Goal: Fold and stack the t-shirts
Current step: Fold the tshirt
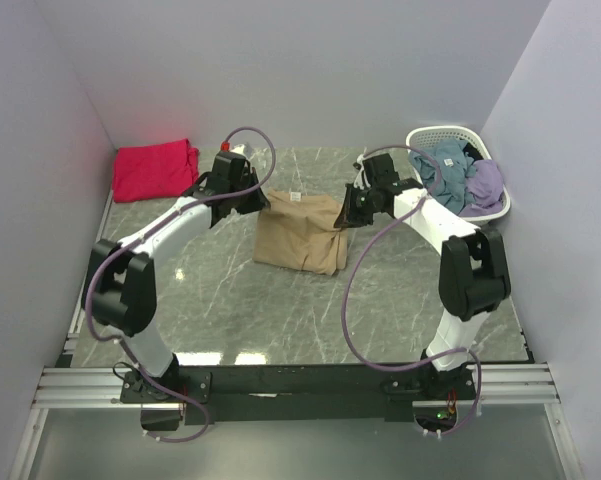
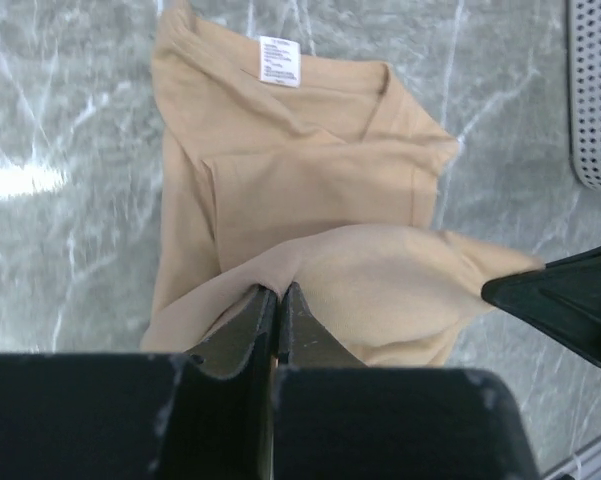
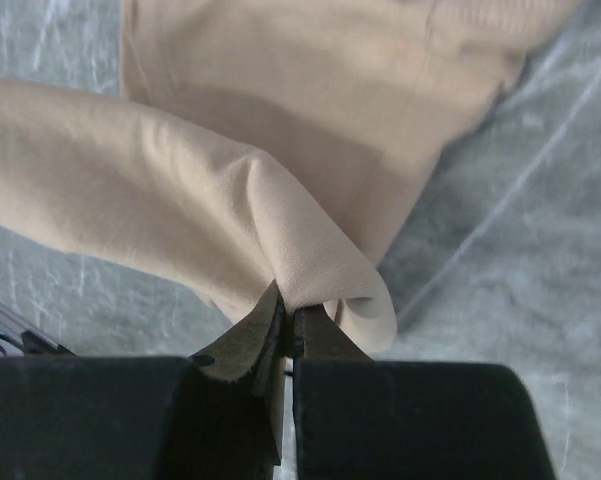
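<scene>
A tan t-shirt lies partly folded in the middle of the marble table, its white neck label facing up. My left gripper is shut on a pinch of its cloth at the shirt's far left edge. At the far right edge, my right gripper is shut on a fold of the same tan t-shirt. Both pinches are raised, so a flap hangs over the shirt's body. A red-pink t-shirt lies folded in the back left corner.
A white lattice basket at the back right holds blue, purple and dark clothes. Its wall shows at the right edge of the left wrist view. Pale walls close in the table on three sides.
</scene>
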### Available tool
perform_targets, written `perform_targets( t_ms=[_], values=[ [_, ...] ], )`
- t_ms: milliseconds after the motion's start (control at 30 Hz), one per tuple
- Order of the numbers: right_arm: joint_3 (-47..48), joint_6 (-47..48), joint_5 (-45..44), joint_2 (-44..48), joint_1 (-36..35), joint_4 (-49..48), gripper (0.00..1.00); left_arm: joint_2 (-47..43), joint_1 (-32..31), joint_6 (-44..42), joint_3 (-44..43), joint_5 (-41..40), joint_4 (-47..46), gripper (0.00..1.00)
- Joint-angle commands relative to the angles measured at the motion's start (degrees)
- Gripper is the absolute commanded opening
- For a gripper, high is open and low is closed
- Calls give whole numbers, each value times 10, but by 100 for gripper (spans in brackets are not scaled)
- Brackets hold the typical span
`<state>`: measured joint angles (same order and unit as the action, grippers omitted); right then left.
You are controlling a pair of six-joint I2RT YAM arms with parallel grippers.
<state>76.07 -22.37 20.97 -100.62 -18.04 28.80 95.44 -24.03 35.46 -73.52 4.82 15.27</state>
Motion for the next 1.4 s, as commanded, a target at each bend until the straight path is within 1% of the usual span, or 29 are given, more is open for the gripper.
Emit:
perform_targets(
  t_ms=[0,333,533,567,600,633,667,700,767,800,867,933,1000,1033,1100,1167,1200,1233,1300,1367],
  values=[
    [76,12,31,-49,18,-13,0,57,21,-28,-60,48,-28,1],
    [224,11,39,-171,48,16,0,170,56,-35,-136,99,-51,1],
    [258,12,27,-217,62,23,3,232,72,-47,-211,123,-57,1],
    [263,13,28,-230,64,26,6,240,75,-46,-218,131,-62,2],
    [268,14,30,-237,65,24,12,254,79,-42,-225,135,-66,4],
    [275,9,30,-250,71,18,22,261,81,-39,-232,140,-83,6],
    [280,9,26,-255,73,17,36,268,86,-36,-238,149,-90,7],
    [283,4,18,-259,75,12,41,290,88,-38,-246,160,-94,16],
    [279,1,-12,-259,83,-7,49,314,94,-45,-291,184,-84,33],
    [265,-3,-17,-253,86,-18,50,337,94,-54,-308,186,-81,44],
    [245,-2,-23,-227,88,-49,51,354,99,-55,-339,174,-81,48],
    [219,5,-28,-194,88,-59,52,352,103,-62,-355,164,-81,54],
    [191,12,-29,-171,87,-67,52,339,107,-64,-355,150,-81,56],
    [179,12,-31,-145,87,-70,53,333,108,-65,-350,145,-80,59],
    [149,14,-28,-122,88,-81,54,315,108,-65,-342,135,-76,60],
    [135,14,-26,-99,86,-83,54,290,108,-63,-313,129,-83,61],
    [127,17,-24,-93,85,-84,55,277,107,-58,-301,126,-100,62],
    [125,19,-12,-85,83,-80,55,264,107,-53,-268,131,-116,62],
    [108,15,-6,-73,80,-88,55,238,106,-51,-253,156,-125,63],
    [107,12,19,-72,75,-78,57,234,103,-58,-259,211,-122,63]
  ],
)
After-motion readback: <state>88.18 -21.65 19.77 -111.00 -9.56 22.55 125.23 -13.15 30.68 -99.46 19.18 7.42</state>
